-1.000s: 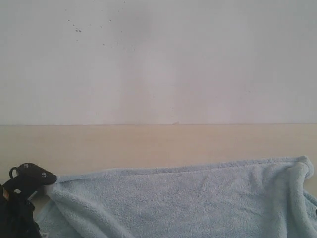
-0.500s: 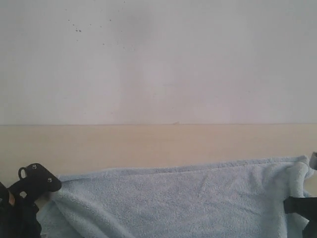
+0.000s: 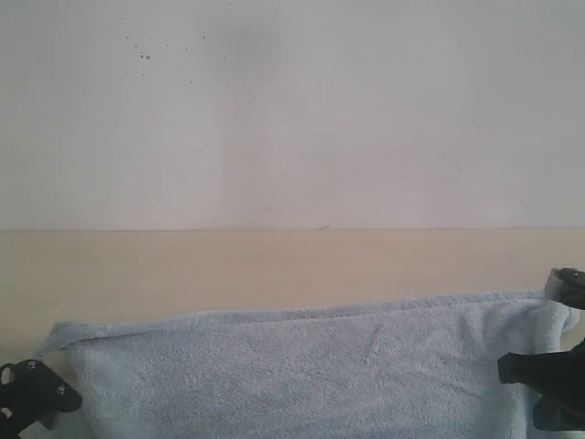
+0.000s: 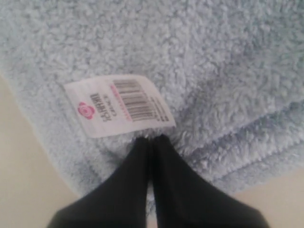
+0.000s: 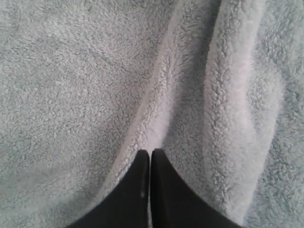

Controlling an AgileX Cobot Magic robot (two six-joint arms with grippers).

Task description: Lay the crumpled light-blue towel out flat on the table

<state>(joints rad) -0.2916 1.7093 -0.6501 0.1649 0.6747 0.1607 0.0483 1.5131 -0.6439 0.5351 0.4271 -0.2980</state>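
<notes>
The light-blue towel (image 3: 292,375) lies spread wide across the near part of the beige table (image 3: 274,265), with a long hemmed edge facing the wall. My left gripper (image 3: 35,395) is low at the towel's left end. In the left wrist view its fingers (image 4: 151,138) are pressed together on the towel's hem (image 4: 190,142), just below the white care label (image 4: 118,105). My right gripper (image 3: 547,382) is at the towel's right end. Its fingers (image 5: 150,152) are shut just above a raised fold (image 5: 156,118) of the fluffy cloth.
A white wall (image 3: 292,110) rises behind the table's far edge. Bare tabletop runs between the towel's far hem and the wall. In the left wrist view, table (image 4: 23,180) shows beside the towel's corner.
The left gripper has dropped lower and to the left, and the towel's left corner now lies flat. The right gripper has come into view at the right end. The towel looks wider and smoother.
</notes>
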